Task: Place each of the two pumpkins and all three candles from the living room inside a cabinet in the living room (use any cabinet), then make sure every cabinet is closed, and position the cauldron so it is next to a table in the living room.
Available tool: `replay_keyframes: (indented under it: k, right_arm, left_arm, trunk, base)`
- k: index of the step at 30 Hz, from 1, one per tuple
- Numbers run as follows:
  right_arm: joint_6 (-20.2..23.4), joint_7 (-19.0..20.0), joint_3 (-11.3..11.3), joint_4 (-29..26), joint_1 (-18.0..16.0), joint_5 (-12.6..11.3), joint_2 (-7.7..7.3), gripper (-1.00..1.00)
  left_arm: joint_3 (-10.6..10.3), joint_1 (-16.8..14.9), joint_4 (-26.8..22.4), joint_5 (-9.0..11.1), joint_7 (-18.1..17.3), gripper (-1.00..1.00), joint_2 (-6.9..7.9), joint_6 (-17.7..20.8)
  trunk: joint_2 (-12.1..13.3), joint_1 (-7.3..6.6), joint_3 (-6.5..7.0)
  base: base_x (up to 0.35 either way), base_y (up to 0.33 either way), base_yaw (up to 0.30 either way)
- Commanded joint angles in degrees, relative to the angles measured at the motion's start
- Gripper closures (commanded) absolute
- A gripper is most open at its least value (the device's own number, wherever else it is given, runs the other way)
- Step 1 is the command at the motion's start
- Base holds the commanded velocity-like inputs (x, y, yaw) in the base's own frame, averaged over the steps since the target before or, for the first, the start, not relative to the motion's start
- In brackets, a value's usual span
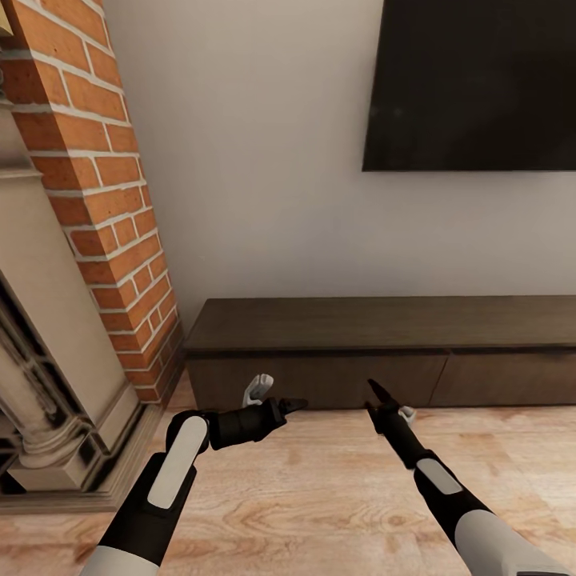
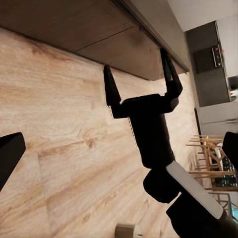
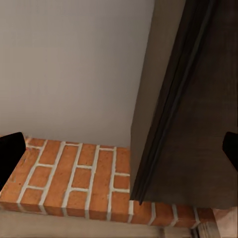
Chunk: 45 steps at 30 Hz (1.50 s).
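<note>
Cabinet (image 1: pixel 384 352) sits against the wall under the dark TV (image 1: pixel 472 80), drawer fronts flush, top bare. Brick fireplace column (image 1: pixel 104 200) just beside the cabinet's end. Left gripper (image 1: pixel 288 405) and right gripper (image 2: pixel 141 79) hang near its front above the wood floor (image 1: pixel 320 496); both jaws spread wide, holding nothing.

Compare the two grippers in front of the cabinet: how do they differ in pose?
In the head view the left gripper points sideways, toward the right gripper, which points forward and up at the cabinet. The left gripper hangs before the left drawer front; the right gripper sits nearer the seam between fronts. The left wrist view shows the right gripper's fingers spread wide. Both are black, empty, low over the wood floor.
</note>
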Motion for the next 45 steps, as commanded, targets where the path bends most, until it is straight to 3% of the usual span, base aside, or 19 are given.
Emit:
replay_keyframes:
  k: [1, 6, 10, 16, 23, 45]
  right_arm:
    - [0.7, 1.9, 0.0, 0.1, 0.0, -1.8, -0.01, -1.0]
    - [0.6, 4.7, 0.0, 0.5, 0.0, -6.5, -0.02, -1.0]
    - [0.6, 5.3, 0.0, 0.5, 0.0, -7.2, -0.02, -1.0]
    - [0.3, 5.1, 0.0, 0.5, 0.0, -7.4, 0.02, -1.0]
    - [-4.2, 5.0, 0.1, 0.5, 0.0, -7.3, 0.07, -1.0]
    - [-5.3, 4.9, 0.2, 0.5, 0.0, -7.2, 0.07, -1.0]
  left_arm:
    - [0.0, 0.0, 0.0, -0.1, -0.1, -1.0, -0.02, 0.2]
    - [-0.1, 0.0, -0.1, -0.1, -2.1, -1.0, -0.02, 0.2]
    - [-0.2, 0.0, -0.1, -0.1, -3.8, -1.0, -0.02, 0.2]
    - [-0.2, 0.0, -0.1, -0.2, -4.2, -1.0, -0.02, 0.1]
    - [-0.2, 0.0, -0.1, -0.2, -4.3, -1.0, -0.02, 0.1]
    - [-0.2, 0.0, -0.1, -0.2, -4.3, -1.0, -0.02, 0.1]
  trunk:
    - [0.0, -0.01, -0.05]
    - [0.0, -0.01, -0.05]
    - [0.0, -0.01, -0.05]
    - [0.0, -0.01, -0.05]
    - [0.0, -0.01, -0.05]
    - [0.0, -0.01, 0.31]
  base:
    - [0.0, 0.0, 0.0]
    - [0.0, 0.0, 0.0]
    - [0.0, 0.0, 0.0]
    - [0.0, 0.0, 0.0]
    - [0.0, 0.0, 0.0]
    - [0.0, 0.0, 0.0]
